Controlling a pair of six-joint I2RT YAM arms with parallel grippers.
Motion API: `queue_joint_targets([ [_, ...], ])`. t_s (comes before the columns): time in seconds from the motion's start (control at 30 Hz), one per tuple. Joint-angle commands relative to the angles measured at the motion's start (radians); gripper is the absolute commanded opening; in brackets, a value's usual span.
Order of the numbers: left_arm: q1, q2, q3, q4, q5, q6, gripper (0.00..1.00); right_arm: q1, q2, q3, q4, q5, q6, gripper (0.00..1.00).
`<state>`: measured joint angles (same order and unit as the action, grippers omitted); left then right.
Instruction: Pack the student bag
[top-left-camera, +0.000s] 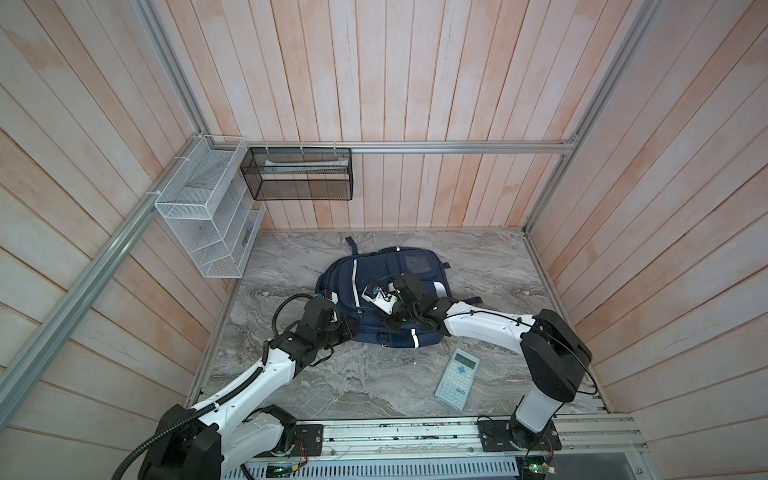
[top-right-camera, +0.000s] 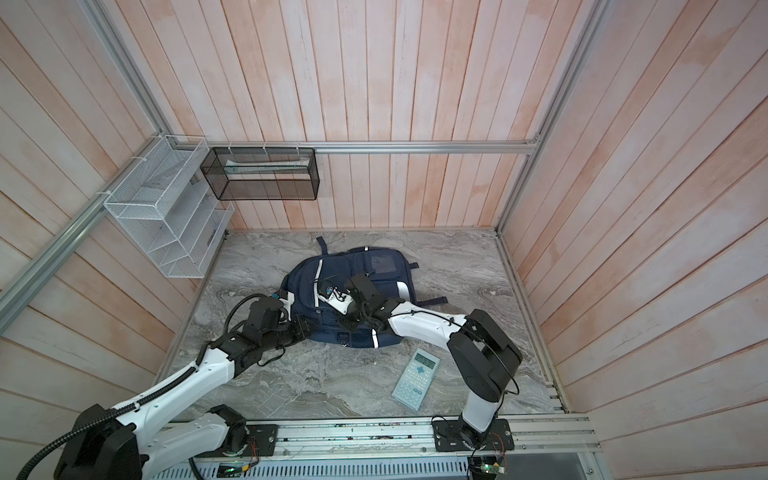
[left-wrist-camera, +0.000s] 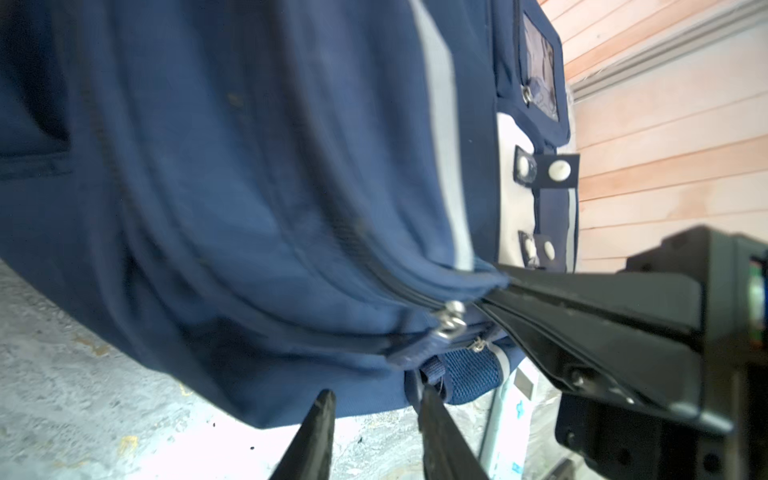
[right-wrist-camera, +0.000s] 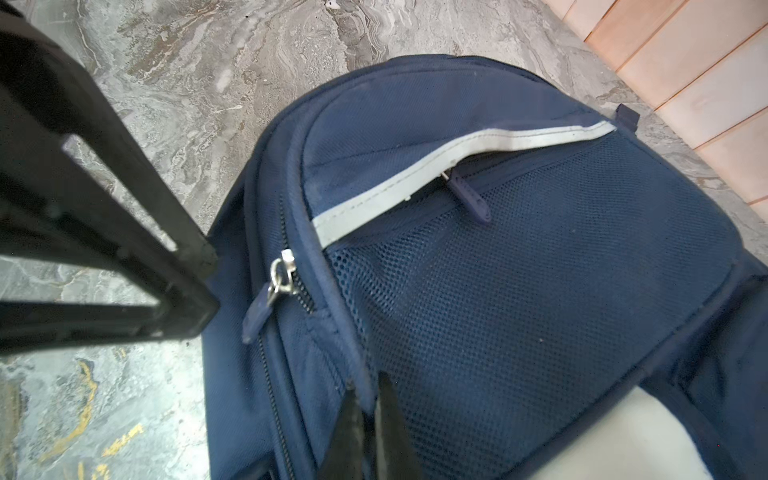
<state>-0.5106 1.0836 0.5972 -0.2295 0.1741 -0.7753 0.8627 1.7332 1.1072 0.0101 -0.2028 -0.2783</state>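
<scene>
Pink plank walls box in a grey marble table (top-left-camera: 332, 374). The student bag (top-left-camera: 338, 286) lies flat at its middle, toward the far side. The right gripper (right-wrist-camera: 370, 390) is pinched tight on the bag's piped seam beside the mesh pocket. The left gripper (left-wrist-camera: 374, 395) stands partly parted at the bag's near left corner, gripping nothing, just short of a metal zip pull (left-wrist-camera: 451, 322). In both top views the wrists cover both sets of fingertips.

We see a navy student bag (top-left-camera: 337, 279) with pale grey-white stripes (right-wrist-camera: 415, 183) (its mesh pocket (right-wrist-camera: 519, 311) a shade brighter blue); the table (top-left-camera: 332, 386) is veined grey marble, the calculator (top-left-camera: 457, 384) pale teal; we also note a white mesh basket (top-left-camera: 199, 216) and a black mesh basket (top-left-camera: 299, 178).
</scene>
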Motion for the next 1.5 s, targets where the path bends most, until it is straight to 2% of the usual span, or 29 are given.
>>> queue_joint_targets([
  [0.0, -0.051, -0.018, 0.059, -0.011, -0.152, 0.074, 0.38, 0.019, -0.011, -0.012, -0.01, -0.011, 0.039, 0.0],
  [0.13, -0.1, -0.016, 0.067, 0.007, -0.24, 0.094, 0.38, 0.02, 0.0, 0.0, -0.017, -0.016, 0.05, 0.0],
  [0.23, -0.097, 0.028, 0.07, 0.013, -0.24, 0.104, 0.45, 0.023, 0.004, 0.012, -0.028, -0.02, 0.058, 0.0],
  [0.47, -0.105, 0.114, 0.123, -0.023, -0.283, 0.167, 0.45, 0.038, 0.003, 0.024, -0.033, -0.024, 0.072, 0.0],
  [0.6, -0.118, 0.139, 0.147, -0.017, -0.311, 0.191, 0.41, 0.065, 0.02, 0.033, -0.033, -0.014, 0.088, 0.0],
  [0.8, -0.134, 0.228, 0.192, -0.057, -0.36, 0.205, 0.26, 0.083, 0.02, 0.027, -0.015, -0.044, 0.127, 0.0],
  [0.97, -0.134, 0.225, 0.207, -0.121, -0.403, 0.214, 0.07, 0.082, 0.0, 0.002, -0.021, -0.019, 0.12, 0.0],
  [1.07, -0.103, 0.201, 0.212, -0.145, -0.395, 0.226, 0.0, 0.083, -0.001, -0.008, -0.05, -0.005, 0.11, 0.0],
  [1.2, 0.005, 0.179, 0.199, -0.145, -0.314, 0.253, 0.0, 0.081, -0.023, -0.035, -0.079, 0.026, 0.095, 0.0],
  [1.37, 0.106, 0.164, 0.245, -0.186, -0.275, 0.315, 0.0, 0.066, -0.067, -0.073, -0.162, 0.159, 0.04, 0.0],
  [1.47, 0.129, 0.15, 0.247, -0.199, -0.253, 0.334, 0.0, 0.024, -0.121, -0.121, -0.174, 0.241, 0.027, 0.0],
])
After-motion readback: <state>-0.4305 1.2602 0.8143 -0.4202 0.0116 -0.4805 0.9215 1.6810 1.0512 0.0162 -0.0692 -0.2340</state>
